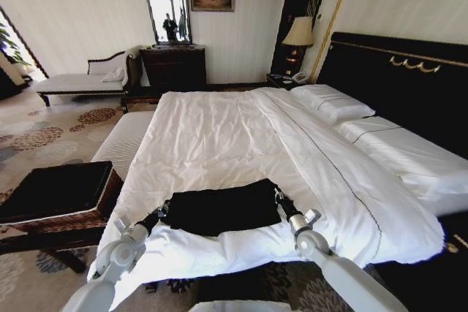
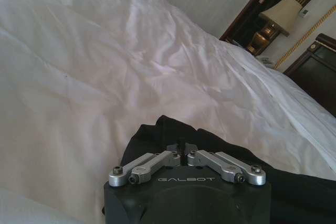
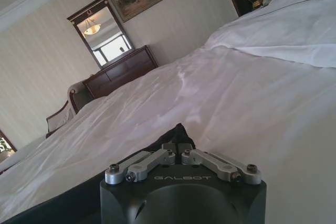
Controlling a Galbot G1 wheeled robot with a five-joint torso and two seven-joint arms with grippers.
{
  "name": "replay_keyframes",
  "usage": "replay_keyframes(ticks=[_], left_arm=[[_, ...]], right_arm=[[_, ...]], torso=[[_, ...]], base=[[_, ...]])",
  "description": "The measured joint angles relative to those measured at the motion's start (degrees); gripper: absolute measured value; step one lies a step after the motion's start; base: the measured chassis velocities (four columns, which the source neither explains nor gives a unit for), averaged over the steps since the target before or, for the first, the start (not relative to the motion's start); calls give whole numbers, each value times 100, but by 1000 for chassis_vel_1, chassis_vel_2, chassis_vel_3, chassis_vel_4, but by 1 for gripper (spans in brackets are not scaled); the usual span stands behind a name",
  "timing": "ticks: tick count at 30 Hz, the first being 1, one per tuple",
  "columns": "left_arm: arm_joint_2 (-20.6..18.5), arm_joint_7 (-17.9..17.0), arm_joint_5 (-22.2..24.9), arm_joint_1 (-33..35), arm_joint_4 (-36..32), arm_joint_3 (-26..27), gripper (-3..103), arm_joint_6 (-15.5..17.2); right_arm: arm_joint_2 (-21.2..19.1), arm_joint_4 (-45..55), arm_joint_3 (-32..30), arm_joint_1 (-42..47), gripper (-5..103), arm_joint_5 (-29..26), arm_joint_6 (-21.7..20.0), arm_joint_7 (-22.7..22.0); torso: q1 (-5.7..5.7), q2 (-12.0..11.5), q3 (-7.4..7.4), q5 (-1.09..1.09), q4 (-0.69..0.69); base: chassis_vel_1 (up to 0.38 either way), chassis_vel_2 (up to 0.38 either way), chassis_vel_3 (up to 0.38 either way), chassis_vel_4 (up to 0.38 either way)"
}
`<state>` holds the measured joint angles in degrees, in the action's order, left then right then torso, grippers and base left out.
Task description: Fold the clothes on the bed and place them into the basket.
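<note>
Two grippers pinch opposite edges of one black top at the near edge of a hotel bed, seemingly mid-fold. Far left in the head view, the basket point(image 1: 58, 191) sits on a dark wooden bench just beside the bed's foot corner, w/ dark lining up and nothing visible inside, placed near enough for a short drop-off later. Next, the left gripper point(image 1: 162, 210) reaches in low over the sheet; in the left wrist view its fingers point(image 2: 181, 150) are drawn together on a bunched edge of the black top point(image 2: 294, 192). Center: the garment point(image 1: 219, 208) lies as a flat, squarish dark patch on the white bed point(image 1: 219, 129), lettering not visible, so prob. face down or already doubled over. To its right, the right gripper point(image 1: 278, 196) clamps the opposite corner, jaws closed on fabric per the right wrist view point(image 3: 178, 148). Holding both sides at once likely keeps the cloth taut and level so a fold lands square. Pillows point(image 1: 333, 101) and the headboard point(image 1: 409, 78) stand well apart at far right.
</note>
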<state>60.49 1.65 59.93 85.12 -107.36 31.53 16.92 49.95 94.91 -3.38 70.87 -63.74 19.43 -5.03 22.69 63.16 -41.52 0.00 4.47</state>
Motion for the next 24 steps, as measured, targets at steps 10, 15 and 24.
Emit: replay_keyframes(ticks=[10, 15, 24], left_arm=[[70, -28, -308, 213, -194, -81, 1, -28], [84, -41, -290, 357, -337, 21, 1, -30], [62, -30, -379, 493, -378, 74, 1, -55]], right_arm=[[33, -79, -59, 199, 1, 169, 109, -19], [-22, 76, -119, 362, 1, 172, 140, -55], [-150, 371, -145, 612, 1, 284, 142, -180]], torso=[[1, -1, -1, 0, -1], [1, -1, 0, 1, -1], [1, -1, 0, 0, 0]], base=[[0, 0, 0, 0], [0, 0, 0, 0], [0, 0, 0, 0]])
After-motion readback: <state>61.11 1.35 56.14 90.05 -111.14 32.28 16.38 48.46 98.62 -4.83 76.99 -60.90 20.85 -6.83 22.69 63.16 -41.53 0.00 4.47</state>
